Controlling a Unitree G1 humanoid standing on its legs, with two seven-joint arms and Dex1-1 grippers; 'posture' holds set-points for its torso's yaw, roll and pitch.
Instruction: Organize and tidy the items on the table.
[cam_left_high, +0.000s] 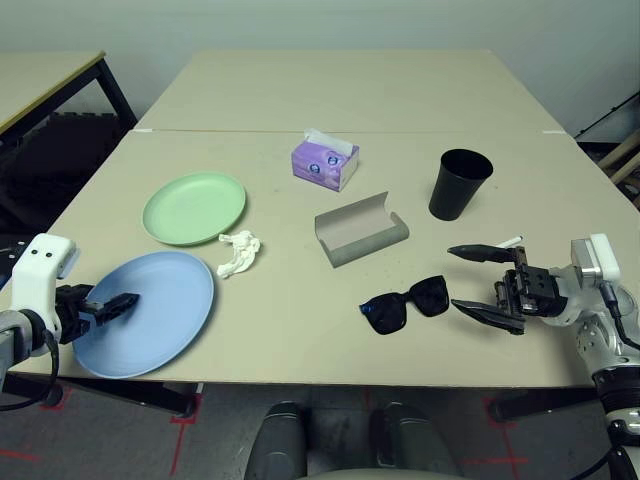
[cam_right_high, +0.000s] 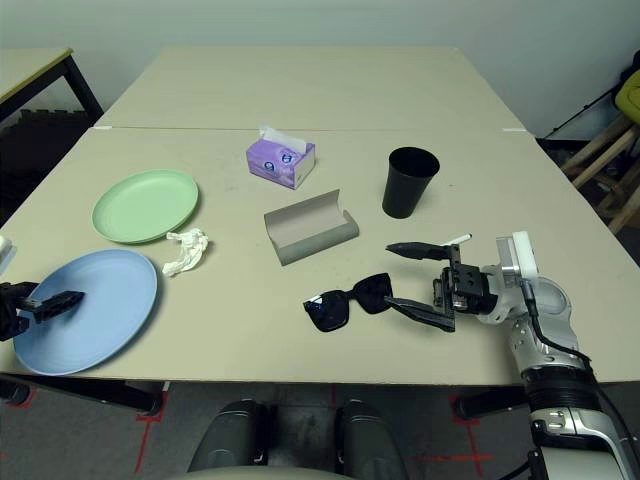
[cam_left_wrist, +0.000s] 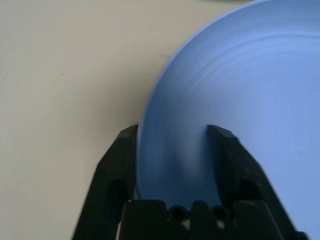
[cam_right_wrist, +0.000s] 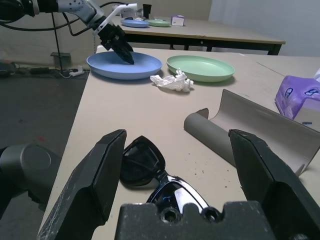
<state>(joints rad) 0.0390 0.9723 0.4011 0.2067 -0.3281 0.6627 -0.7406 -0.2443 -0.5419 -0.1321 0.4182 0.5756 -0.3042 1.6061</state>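
1. Our left gripper (cam_left_high: 118, 303) straddles the near rim of the blue plate (cam_left_high: 160, 310), one finger over it, one under; the jaws look partly narrowed, and we cannot tell whether they clamp yet.
2. Blue plate sits at the table's (cam_left_high: 300, 330) near left edge, just beside the green plate (cam_left_high: 194, 206); tissue (cam_left_high: 239, 252) lies between them and the case (cam_left_high: 360, 232).
3. Our right gripper (cam_left_high: 487, 283) stands wide and holds nothing, just beside the sunglasses (cam_left_high: 406, 304).
4. Step in hand, we judge: grabbing the blue plate. Next: finish the pinch, lift, stack it with the green plate.
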